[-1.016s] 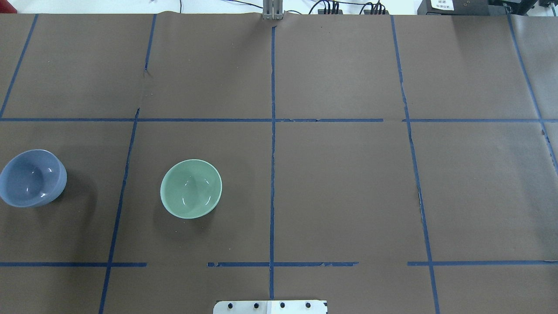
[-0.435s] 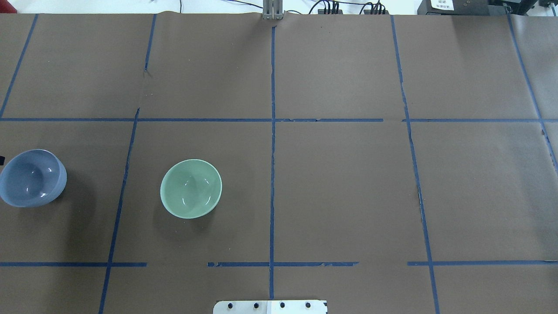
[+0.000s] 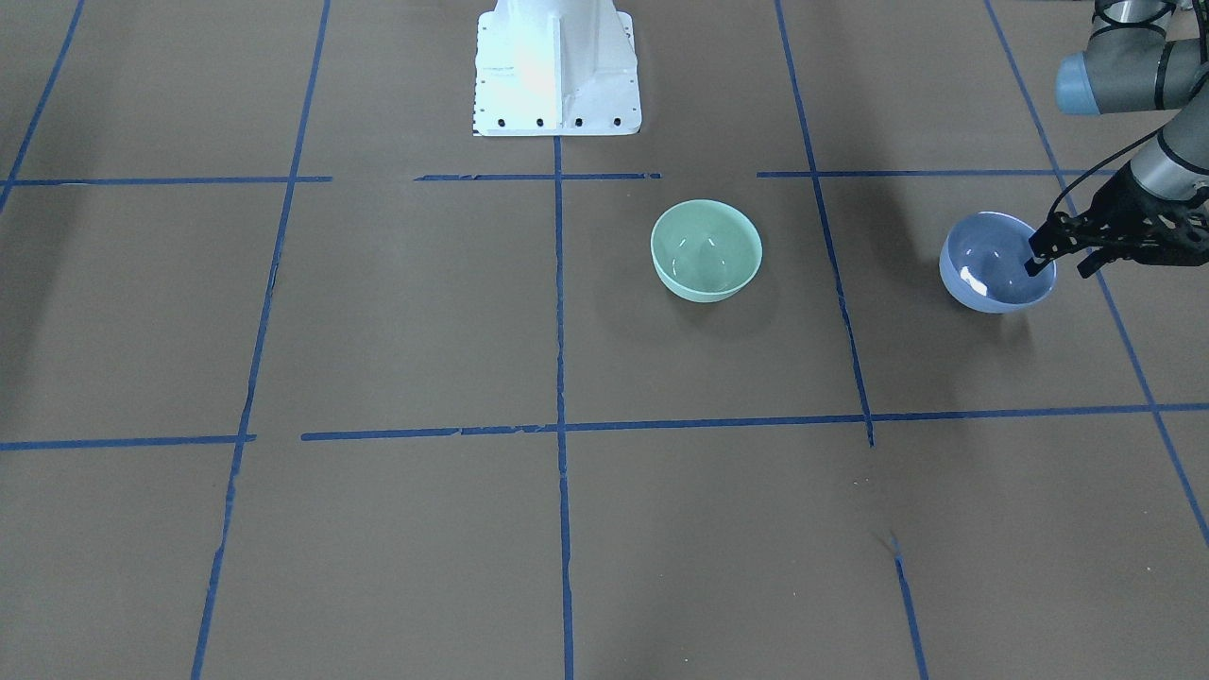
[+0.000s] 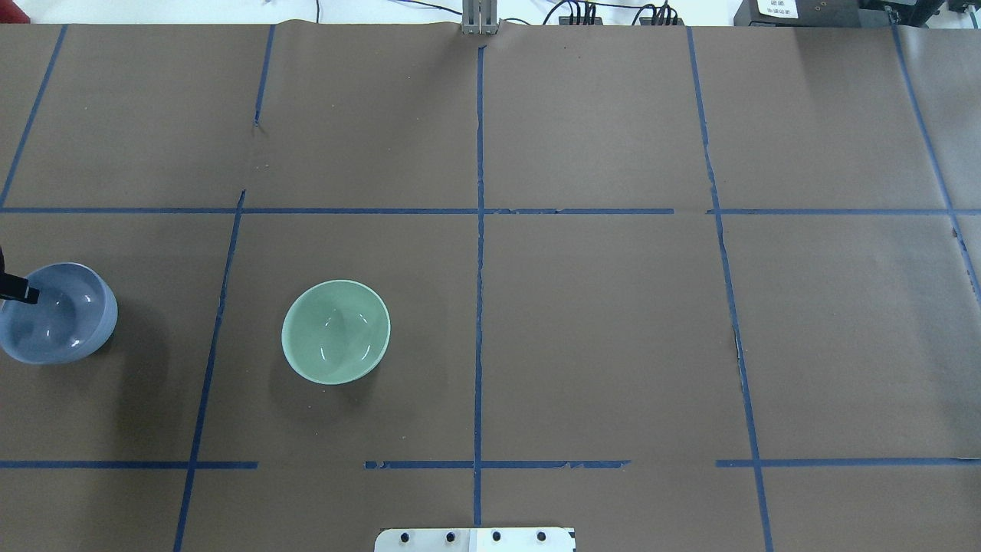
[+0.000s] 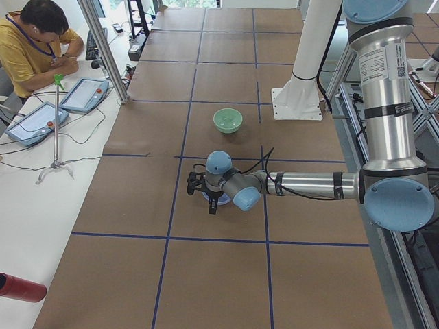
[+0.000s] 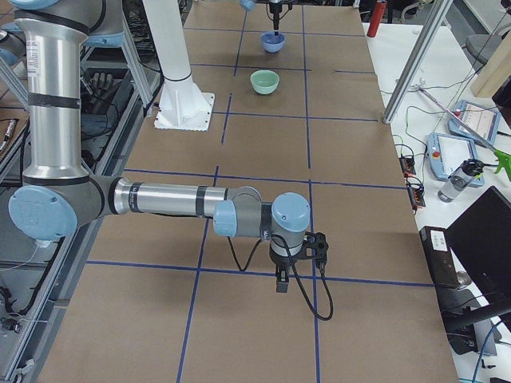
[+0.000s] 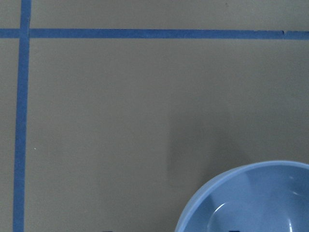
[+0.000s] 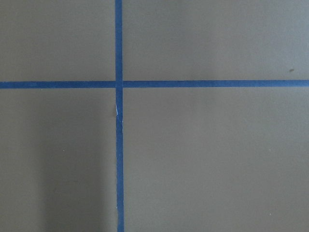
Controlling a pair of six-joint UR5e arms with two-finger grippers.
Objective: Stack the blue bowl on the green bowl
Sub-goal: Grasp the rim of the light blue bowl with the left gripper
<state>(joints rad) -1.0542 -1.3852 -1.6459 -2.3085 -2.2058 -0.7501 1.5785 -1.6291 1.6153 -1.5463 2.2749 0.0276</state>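
Note:
The blue bowl [image 3: 992,274] stands upright on the brown table at my far left, also seen in the overhead view [image 4: 61,314] and the left wrist view [image 7: 251,203]. The green bowl [image 3: 706,250] stands upright and empty nearer the centre [image 4: 336,331], apart from the blue one. My left gripper [image 3: 1058,264] is open at the blue bowl's outer rim, one finger over the inside and one outside; a fingertip [image 4: 19,292] shows at the overhead view's left edge. My right gripper [image 6: 291,267] hangs over bare table far from both bowls; it is open.
The white post stands at the table's near-robot edge. Blue tape lines grid the brown cover. An operator [image 5: 34,41] sits at a side desk with tablets beyond the table's far side.
My left gripper has come in from the left edge of the overhead view and now reaches the blue bowl's rim. Neither bowl has moved.

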